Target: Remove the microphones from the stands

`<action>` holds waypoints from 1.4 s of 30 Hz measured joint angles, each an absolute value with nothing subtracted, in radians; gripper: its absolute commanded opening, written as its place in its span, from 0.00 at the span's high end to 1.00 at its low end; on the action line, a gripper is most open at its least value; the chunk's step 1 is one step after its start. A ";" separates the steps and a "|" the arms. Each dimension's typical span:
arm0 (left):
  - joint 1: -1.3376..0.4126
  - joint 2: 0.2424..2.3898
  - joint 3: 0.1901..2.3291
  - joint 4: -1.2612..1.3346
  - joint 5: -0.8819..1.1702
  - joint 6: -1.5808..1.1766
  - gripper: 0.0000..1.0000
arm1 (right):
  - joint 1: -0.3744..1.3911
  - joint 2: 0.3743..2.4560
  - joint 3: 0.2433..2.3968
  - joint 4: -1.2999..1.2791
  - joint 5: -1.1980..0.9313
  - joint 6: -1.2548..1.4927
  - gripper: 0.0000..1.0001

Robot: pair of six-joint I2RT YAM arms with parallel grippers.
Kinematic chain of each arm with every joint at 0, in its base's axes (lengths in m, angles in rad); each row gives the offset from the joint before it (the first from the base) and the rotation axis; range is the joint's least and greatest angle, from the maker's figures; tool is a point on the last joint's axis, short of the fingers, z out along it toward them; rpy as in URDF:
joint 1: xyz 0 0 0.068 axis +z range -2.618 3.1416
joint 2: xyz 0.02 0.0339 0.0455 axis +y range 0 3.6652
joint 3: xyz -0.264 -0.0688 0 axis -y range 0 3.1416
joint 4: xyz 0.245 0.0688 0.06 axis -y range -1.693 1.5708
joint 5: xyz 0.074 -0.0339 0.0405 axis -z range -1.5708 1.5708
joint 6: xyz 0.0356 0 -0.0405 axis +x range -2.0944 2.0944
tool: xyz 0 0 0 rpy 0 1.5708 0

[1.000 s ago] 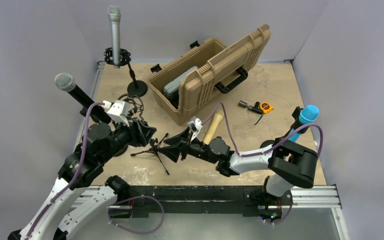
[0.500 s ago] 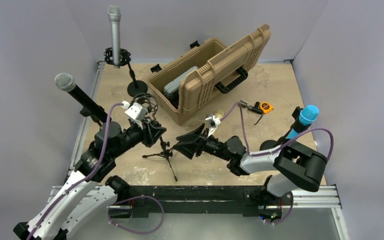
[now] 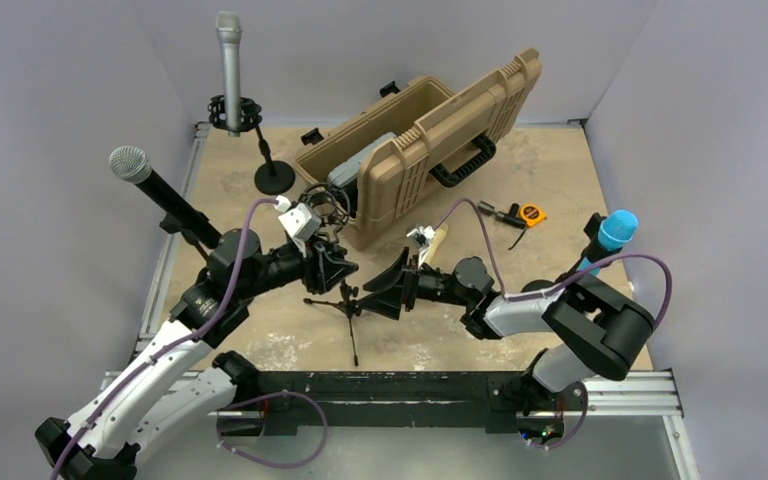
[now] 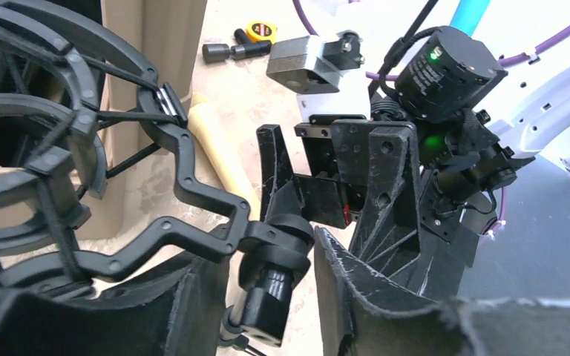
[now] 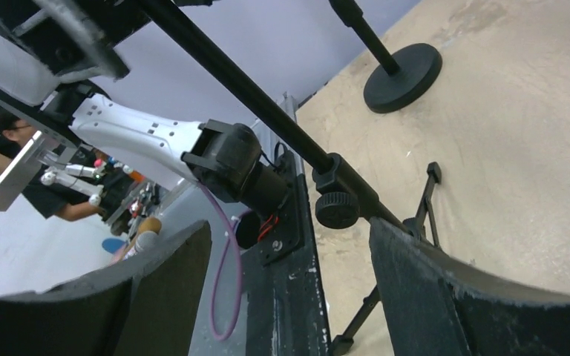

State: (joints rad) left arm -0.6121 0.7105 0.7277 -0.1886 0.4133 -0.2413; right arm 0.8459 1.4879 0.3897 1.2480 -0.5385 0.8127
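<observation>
From the left wrist alone, the stand is seen between the left gripper fingers; a grip cannot be told. The right gripper is opened wide. The cream microphone is laid on the tan, grey-walled table.

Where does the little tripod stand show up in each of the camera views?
Top external: tripod stand in the middle of the picture.
Left wrist: the stand fills the left and bottom centre, shock mount included.
Right wrist: its pole crosses diagonally from top left.
Shared landmark: right gripper, at the stand in all three.
</observation>
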 measured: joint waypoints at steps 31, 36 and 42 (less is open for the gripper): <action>-0.612 0.609 0.840 -0.451 0.345 -0.332 0.28 | 0.818 1.702 0.471 1.357 -0.587 0.948 0.49; -0.612 0.612 0.840 -0.461 0.336 -0.332 0.26 | 0.818 1.702 0.471 1.338 -0.586 0.931 0.54; -0.612 0.623 0.847 -0.480 0.327 -0.331 0.26 | 0.828 1.702 0.472 1.335 -0.586 0.920 0.70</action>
State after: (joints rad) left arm -0.6121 0.6231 0.8474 -0.4801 0.3267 -0.3313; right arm 0.8276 1.7016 0.4721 1.3350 -0.5861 0.9195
